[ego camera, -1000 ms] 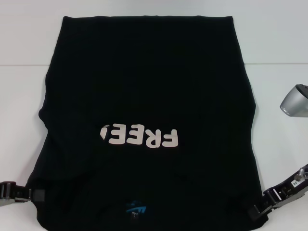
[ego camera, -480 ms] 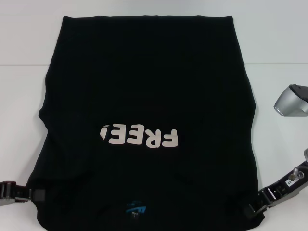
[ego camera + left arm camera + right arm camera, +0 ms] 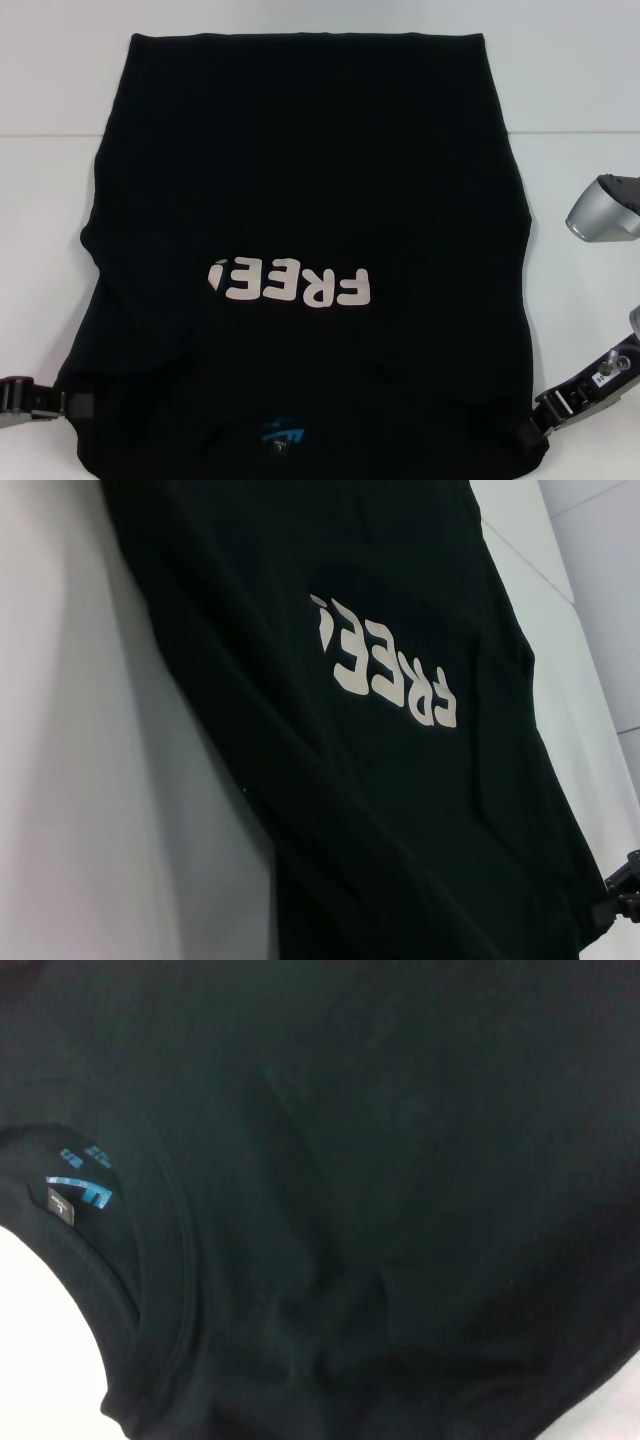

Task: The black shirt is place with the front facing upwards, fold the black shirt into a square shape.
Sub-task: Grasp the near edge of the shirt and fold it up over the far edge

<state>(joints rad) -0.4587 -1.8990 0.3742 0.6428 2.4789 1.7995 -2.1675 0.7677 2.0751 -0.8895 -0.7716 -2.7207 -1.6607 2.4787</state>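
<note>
Black cloth, the black shirt [image 3: 300, 250], is spread front up over the white table [image 3: 580, 80], with the collar at the near edge and the hem at the far edge. The sleeves appear to be folded in already, since the outline is a tall trapezoid; the white lettering [image 3: 290, 285] reads reversed across the chest and the small blue logo [image 3: 285, 433] sits by the collar. The left gripper [image 3: 75, 405] is recorded at the near left corner of the cloth, touching its edge; its claw is shut, likely clamped on fabric. The right gripper [image 3: 530, 435] is recorded at the near right corner, and whether its claw is apart or clamped on fabric cannot be told. Compared with a second ago, the right gripper is found only slightly shifted at that corner, and the right arm's silver link [image 3: 605, 210] is shifted slightly; the left gripper is barely displaced and the cloth is unchanged in shape. It is judged that both corners are being approached or seated for a lengthwise fold toward the hem, a step not yet begun. Uneven grips are judged the main risk to a square result.
</note>
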